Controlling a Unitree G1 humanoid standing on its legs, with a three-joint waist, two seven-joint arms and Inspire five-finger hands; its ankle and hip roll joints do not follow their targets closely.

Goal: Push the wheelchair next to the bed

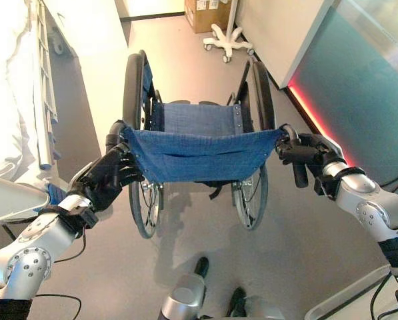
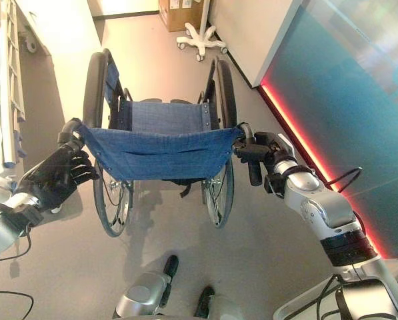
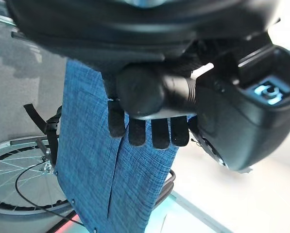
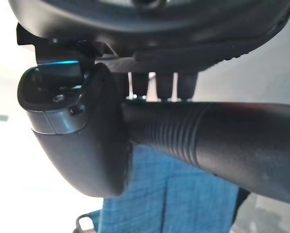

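The wheelchair stands straight ahead with its blue cloth backrest (image 1: 202,153) facing me and its big wheels (image 1: 133,87) on the grey floor. My left hand (image 1: 109,177) is shut on the left push handle (image 3: 154,92), with its fingers (image 3: 145,132) curled over the grip against the blue cloth. My right hand (image 1: 307,152) is shut on the ribbed black right push handle (image 4: 217,138), its thumb (image 4: 81,145) wrapped beside it. The bed (image 1: 9,113) with white bedding and a white side rail (image 1: 45,100) lies to the left of the wheelchair.
A white panel (image 1: 99,60) stands at the near end of the bed, by my left arm. On the right runs a teal wall (image 1: 359,87) with a red light strip (image 1: 312,110) at floor level. A white wheeled stand base (image 1: 227,40) and a cardboard box (image 1: 202,13) sit ahead.
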